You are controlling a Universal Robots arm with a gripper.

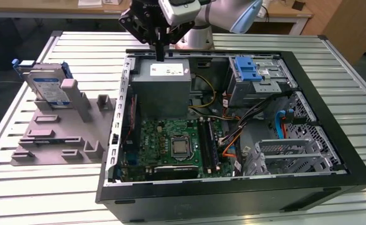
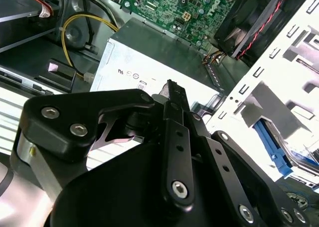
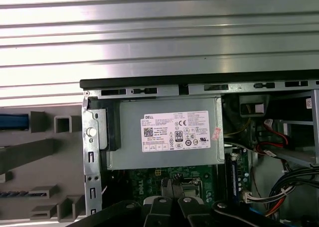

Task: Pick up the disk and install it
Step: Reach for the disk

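The disk stands on edge in a grey holder on the table, at the exterior view's left of the open computer case. It is silver with a white-and-blue label and a blue bracket; its blue edge also shows in the first wrist view. My gripper hangs over the case's far rim, above the grey box with the white sticker, well apart from the disk. Its black fingers are shut together with nothing between them; in the first wrist view the gripper points at the green board.
Inside the case lie a green motherboard, a blue latch on a silver cage, cable bundles and a perforated metal bay. The case and holder rest on a slatted metal table.
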